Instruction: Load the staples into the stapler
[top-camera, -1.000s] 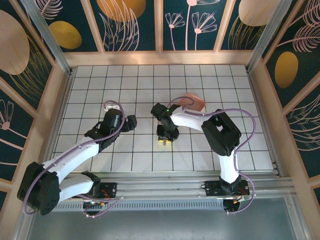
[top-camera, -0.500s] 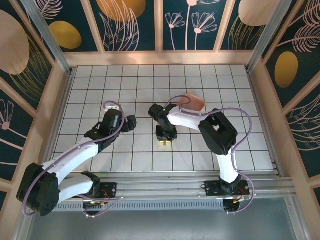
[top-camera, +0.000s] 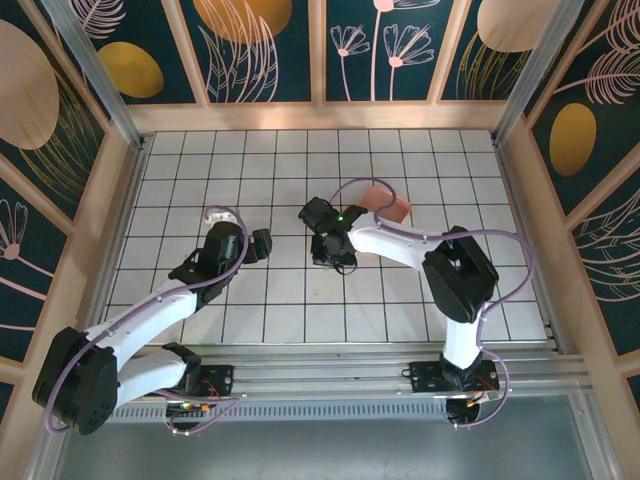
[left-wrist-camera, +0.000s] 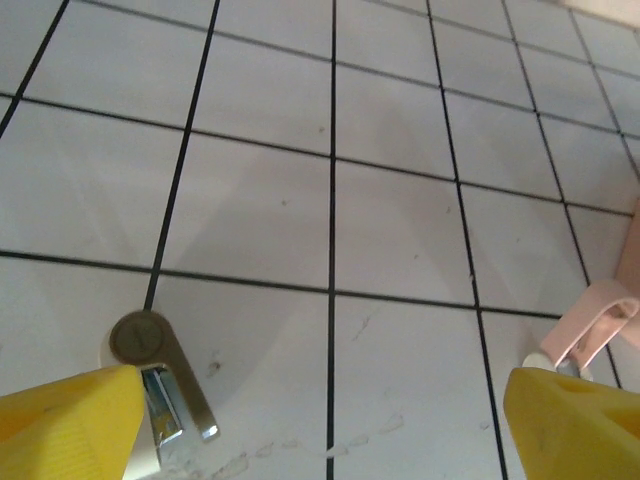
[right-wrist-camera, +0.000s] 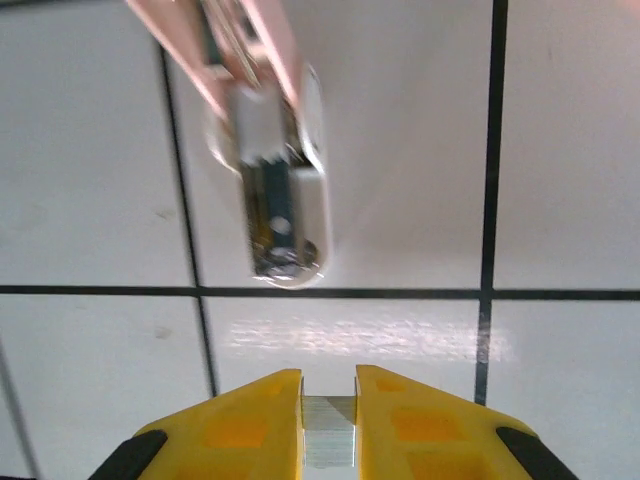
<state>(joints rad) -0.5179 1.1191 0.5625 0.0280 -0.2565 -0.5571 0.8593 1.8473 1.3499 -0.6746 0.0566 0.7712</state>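
Note:
The staples (right-wrist-camera: 329, 432), a small silver block, sit pinched between the yellow fingers of my right gripper (right-wrist-camera: 329, 400), which is shut on them above the tiles. Just ahead lies the stapler (right-wrist-camera: 285, 190), open, its pale pink top (right-wrist-camera: 240, 40) slanting up to the left and its white base with the silver channel pointing at the gripper. From above, the right gripper (top-camera: 330, 256) hangs at mid-table. My left gripper (top-camera: 262, 243) stands wide open to its left with bare tile between its fingers (left-wrist-camera: 320, 400). A silver part with a round end (left-wrist-camera: 160, 365) lies by its left finger.
A salmon-pink tray (top-camera: 388, 204) rests behind the right arm. A pale pink curved piece (left-wrist-camera: 592, 328) lies by the left gripper's right finger. Wooden walls (top-camera: 320, 115) ring the white tiled floor (top-camera: 300, 310), with open tiles at the back and near side.
The right gripper has closed on the staples and moved toward the far side. The right forearm has swung over. The left arm has barely moved.

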